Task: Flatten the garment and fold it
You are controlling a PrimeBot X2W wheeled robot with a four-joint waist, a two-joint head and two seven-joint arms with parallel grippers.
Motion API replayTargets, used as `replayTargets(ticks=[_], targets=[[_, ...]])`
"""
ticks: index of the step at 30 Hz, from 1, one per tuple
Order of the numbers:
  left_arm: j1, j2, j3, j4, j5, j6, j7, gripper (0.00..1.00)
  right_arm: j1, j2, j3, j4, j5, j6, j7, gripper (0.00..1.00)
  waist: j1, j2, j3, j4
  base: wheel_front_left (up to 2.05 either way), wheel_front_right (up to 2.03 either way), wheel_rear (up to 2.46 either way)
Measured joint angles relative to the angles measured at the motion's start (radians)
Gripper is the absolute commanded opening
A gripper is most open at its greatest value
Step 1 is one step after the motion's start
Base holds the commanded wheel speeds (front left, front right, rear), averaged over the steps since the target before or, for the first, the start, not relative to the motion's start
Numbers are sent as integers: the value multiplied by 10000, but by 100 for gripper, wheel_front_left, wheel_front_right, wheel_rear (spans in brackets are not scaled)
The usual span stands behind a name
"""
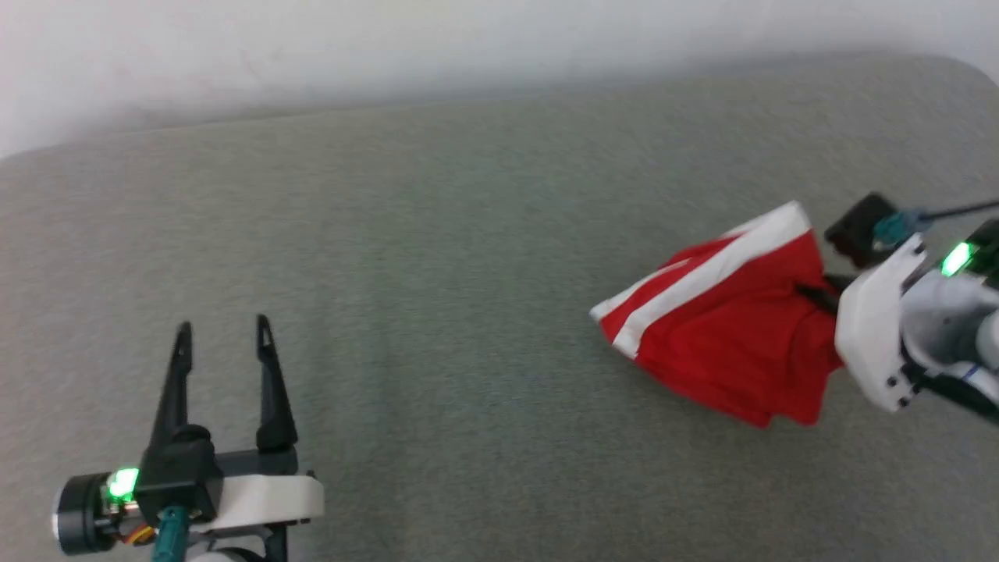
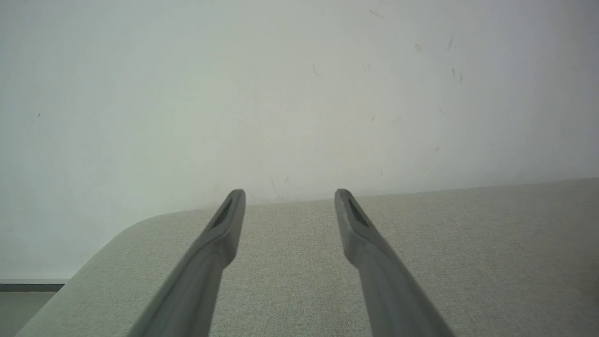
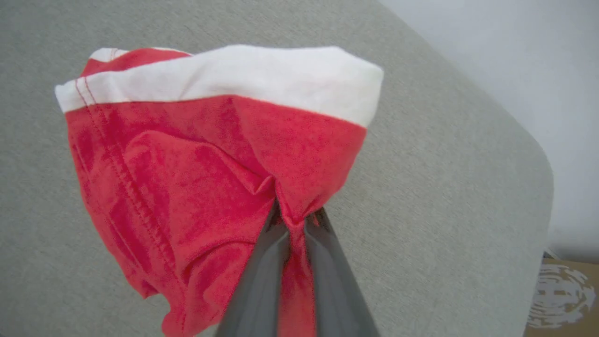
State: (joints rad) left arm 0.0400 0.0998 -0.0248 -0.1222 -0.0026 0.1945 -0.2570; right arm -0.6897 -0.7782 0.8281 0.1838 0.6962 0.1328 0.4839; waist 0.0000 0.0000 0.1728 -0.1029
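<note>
A: Right tool (image 3: 297, 213)?
B: Pinched tight on the red garment (image 1: 726, 328), which is bunched up at the right side of the grey bench (image 1: 437, 234).
A: Left tool (image 1: 222, 332)?
B: Fingers spread wide, empty, well apart from it.

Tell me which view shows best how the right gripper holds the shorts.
The right wrist view: the right gripper pinches a fold of the shorts close up. The head view shows the whole shorts, with the grip half hidden. The left wrist view faces the wall.
</note>
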Motion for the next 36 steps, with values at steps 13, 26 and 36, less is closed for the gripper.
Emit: replayTargets(ticks=[13, 26, 36], targets=[[-804, 940, 155, -1093, 313, 25, 0, 100, -1533, -73, -1992, 3772, -943, 0, -1108, 0, 2, 0, 2087, -1598, 0, 0, 0], [-1304, 1308, -161, -1522, 395, 297, 0, 100, -2966, 830, -4088, 7781, -2658, 2, -2625, 0, 3, 0, 3971, -1866, 0, 0, 0], [-1169, 1091, -543, -982, 157, 541, 0, 100, -3659, 844, -6000, 8884, -4972, 0, -6661, 100, -2, 0, 3183, -1836, 0, 0, 0]])
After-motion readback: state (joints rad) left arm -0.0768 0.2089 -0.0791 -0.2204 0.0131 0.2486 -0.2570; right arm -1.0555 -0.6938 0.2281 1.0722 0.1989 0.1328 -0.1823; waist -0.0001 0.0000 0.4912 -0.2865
